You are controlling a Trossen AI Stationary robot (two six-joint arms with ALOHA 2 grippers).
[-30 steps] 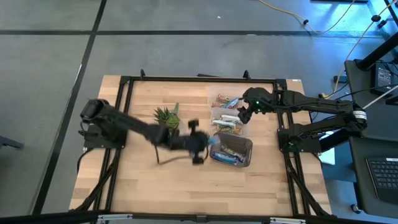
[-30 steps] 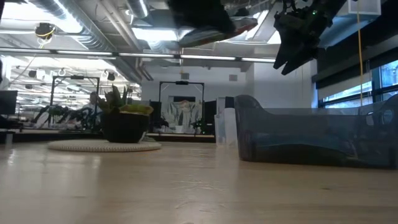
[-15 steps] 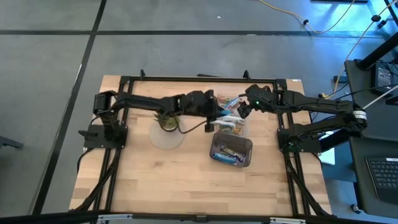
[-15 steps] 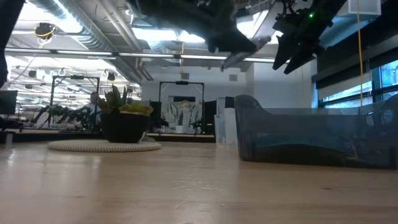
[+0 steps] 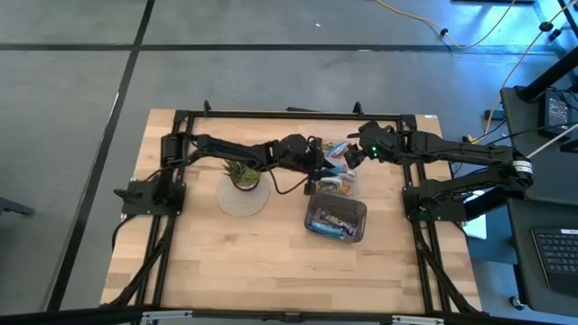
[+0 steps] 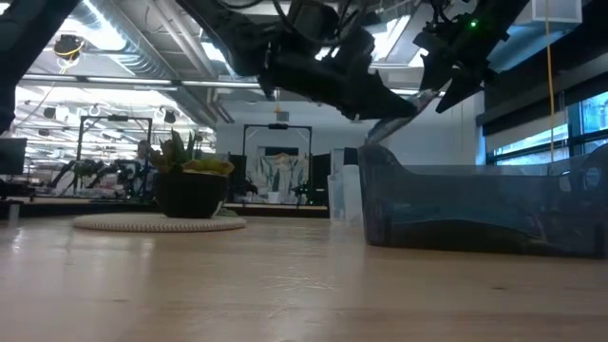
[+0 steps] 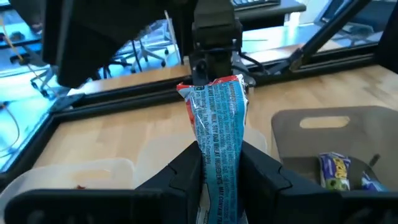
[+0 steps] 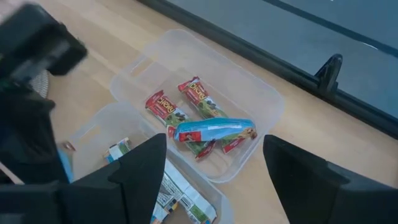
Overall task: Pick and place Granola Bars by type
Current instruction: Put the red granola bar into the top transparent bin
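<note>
Left claw [image 7: 219,167], blue bar [image 7: 216,130] clamped, above bins [image 5: 336,171].

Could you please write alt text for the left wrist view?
The left tool grips a blue-and-silver wrapped granola bar upright between its dark fingers, above the wooden table. A grey bin beside it holds another bar.

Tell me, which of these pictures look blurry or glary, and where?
Low view: bright ceiling lights glare behind the dark arms, and the near wooden table is soft. Left wrist view: the left hand and its blue foil-wrapped bar are sharp. Right wrist view: the left arm's dark gripper at the left edge is blurred.
</note>
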